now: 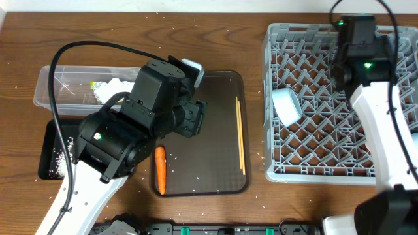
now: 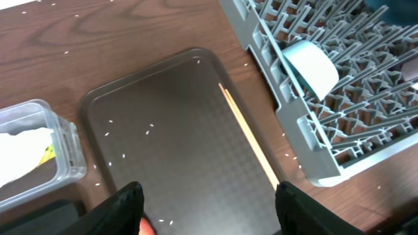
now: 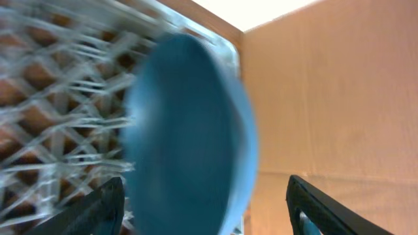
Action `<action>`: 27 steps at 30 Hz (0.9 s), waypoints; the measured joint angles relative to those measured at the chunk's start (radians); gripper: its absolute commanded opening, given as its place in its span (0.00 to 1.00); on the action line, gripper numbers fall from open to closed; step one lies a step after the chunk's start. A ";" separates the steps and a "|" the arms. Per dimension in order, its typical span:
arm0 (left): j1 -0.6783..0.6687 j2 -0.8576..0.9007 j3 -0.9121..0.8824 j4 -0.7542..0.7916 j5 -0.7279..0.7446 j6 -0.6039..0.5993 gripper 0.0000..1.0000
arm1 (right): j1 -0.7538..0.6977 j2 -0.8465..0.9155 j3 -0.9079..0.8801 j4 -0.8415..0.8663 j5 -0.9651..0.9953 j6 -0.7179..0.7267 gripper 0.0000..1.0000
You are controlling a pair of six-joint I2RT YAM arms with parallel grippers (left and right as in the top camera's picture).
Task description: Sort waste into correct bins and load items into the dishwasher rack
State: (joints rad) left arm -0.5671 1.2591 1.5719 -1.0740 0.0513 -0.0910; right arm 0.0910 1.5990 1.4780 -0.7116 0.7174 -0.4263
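An orange carrot [image 1: 159,171] lies at the front left of the dark brown serving tray [image 1: 215,170]; its tip shows in the left wrist view [image 2: 147,227] by the left finger. My left gripper [image 2: 209,210] is open and empty, high over the tray. Wooden chopsticks [image 1: 240,134] lie along the tray's right side. The clear tub [image 1: 46,85] holds a white napkin [image 1: 114,86]. The black tray [image 1: 47,153] holds rice. A light blue cup [image 1: 286,106] lies in the grey rack [image 1: 281,166]. My right gripper [image 3: 206,212] is open around the upright blue plate [image 3: 186,130] in the rack.
Loose white rice grains are scattered over the wooden table and the brown tray [image 2: 163,130]. The left arm's black cable loops over the tub and black tray. The rack [image 2: 313,156] stands right beside the tray's right edge.
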 measured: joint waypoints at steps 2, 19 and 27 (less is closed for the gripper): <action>0.000 0.000 0.000 -0.010 -0.027 0.003 0.65 | 0.047 -0.018 0.000 -0.040 -0.018 0.034 0.82; 0.127 -0.021 -0.107 -0.340 -0.136 -0.172 0.65 | 0.144 -0.495 0.002 -0.423 -0.612 0.655 0.74; 0.128 0.026 -0.461 -0.179 -0.109 -0.311 0.64 | 0.144 -0.503 0.002 -0.589 -0.725 0.701 0.66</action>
State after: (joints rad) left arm -0.4393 1.2850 1.1110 -1.2526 -0.0578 -0.4015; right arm 0.2352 1.0962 1.4796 -1.3010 -0.0074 0.2749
